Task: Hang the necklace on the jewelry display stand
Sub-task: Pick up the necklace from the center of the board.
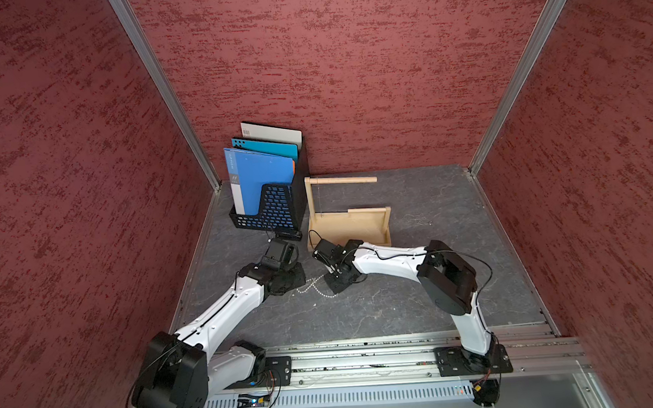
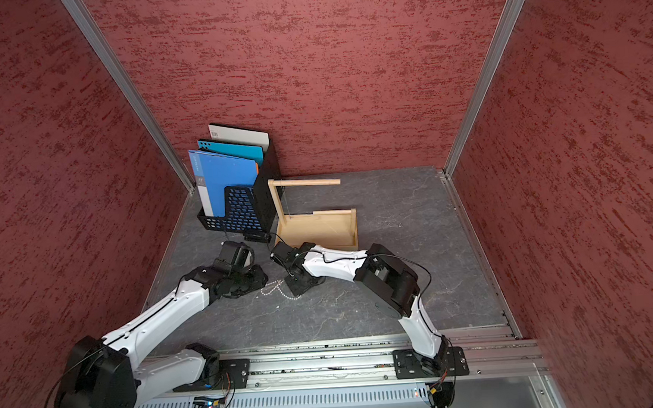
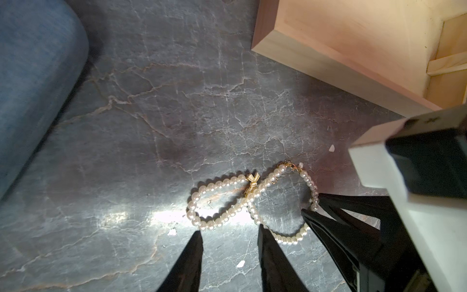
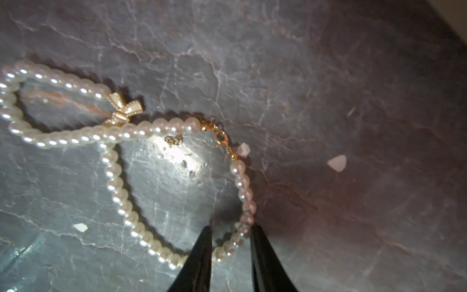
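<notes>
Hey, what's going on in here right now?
A pearl necklace lies looped on the dark table, apparently about to be picked up. The right hand straddles one strand, jaws apart, not yet gripping. The left hand is open at the loops' edge. The wooden jewelry display stand stands beyond them.

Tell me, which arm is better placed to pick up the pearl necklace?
Right: the right pincer straddles a strand of the pearl necklace on the table; the left pincer stands open beside the loops, gripping nothing.

Necklace (image 4: pixel 141 132) between left tool (image 3: pixel 229 230) and right tool (image 4: pixel 231 227); stand (image 1: pixel 309 202) behind, rack (image 1: pixel 275 212) seemingly touching it.
</notes>
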Controlling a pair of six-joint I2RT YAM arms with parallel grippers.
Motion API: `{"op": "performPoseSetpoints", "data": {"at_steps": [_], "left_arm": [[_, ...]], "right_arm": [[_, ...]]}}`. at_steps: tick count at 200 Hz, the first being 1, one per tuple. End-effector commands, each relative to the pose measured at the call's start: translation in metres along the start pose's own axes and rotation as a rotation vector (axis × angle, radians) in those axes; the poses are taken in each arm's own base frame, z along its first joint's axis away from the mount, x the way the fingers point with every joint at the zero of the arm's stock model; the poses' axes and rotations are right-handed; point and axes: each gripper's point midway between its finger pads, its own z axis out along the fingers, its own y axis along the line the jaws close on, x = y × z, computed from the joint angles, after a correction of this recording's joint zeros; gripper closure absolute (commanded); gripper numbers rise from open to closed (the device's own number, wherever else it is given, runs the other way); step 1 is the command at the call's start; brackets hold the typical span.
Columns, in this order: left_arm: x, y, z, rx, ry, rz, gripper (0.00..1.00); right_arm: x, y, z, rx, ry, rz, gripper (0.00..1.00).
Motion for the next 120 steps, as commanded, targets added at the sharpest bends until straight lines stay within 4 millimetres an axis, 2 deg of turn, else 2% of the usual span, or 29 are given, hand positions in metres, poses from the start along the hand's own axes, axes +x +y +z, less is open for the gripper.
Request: {"op": "performPoseSetpoints", "data": {"at_steps": [1, 24, 62, 88, 120], "left_arm": [[-0.006, -0.004, -0.006, 0.018, -0.022, 0.024, 0.61], [-0.007, -0.004, -0.008, 0.014, -0.029, 0.032, 0.61], [-0.011, -0.007, -0.013, 0.024, -0.051, 0.071, 0.6], [-0.017, -0.013, -0.02, 0.053, -0.083, 0.116, 0.59], [-0.024, -0.026, -0.03, 0.117, -0.138, 0.184, 0.58]], "right_arm": [[0.004, -0.002, 0.005, 0.023, 0.037, -0.014, 0.75], [0.005, -0.004, 0.001, 0.034, 0.032, -0.018, 0.85], [0.006, -0.012, -0.017, 0.064, -0.007, -0.023, 0.92], [0.002, -0.026, -0.038, 0.134, -0.058, -0.047, 0.96], [-0.011, -0.039, -0.076, 0.205, -0.165, -0.065, 0.98]]}}
